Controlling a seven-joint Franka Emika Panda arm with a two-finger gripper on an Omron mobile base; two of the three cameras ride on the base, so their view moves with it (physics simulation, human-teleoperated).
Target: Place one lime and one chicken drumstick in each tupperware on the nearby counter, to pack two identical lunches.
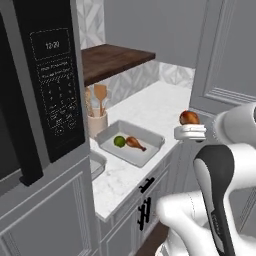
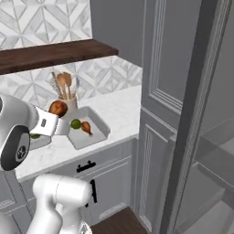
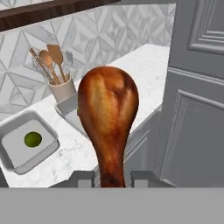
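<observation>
Held drumstick (image 3: 108, 127) stands in front of the second tray (image 3: 70, 110) in the hand view, so that tray's contents cannot be seen there; the near tray (image 3: 29, 144) with one lime (image 3: 33, 139) is cut by the left edge. In the left base view the near tray (image 1: 98, 165) is mostly hidden behind the microwave (image 1: 45, 85); in the right base view the arm covers most of it (image 2: 40, 141). Microwave keypad lettering too small to read; utensils in the cup (image 1: 97, 124) identifiable in the hand view as a whisk, a wooden spoon and a wooden spatula
</observation>
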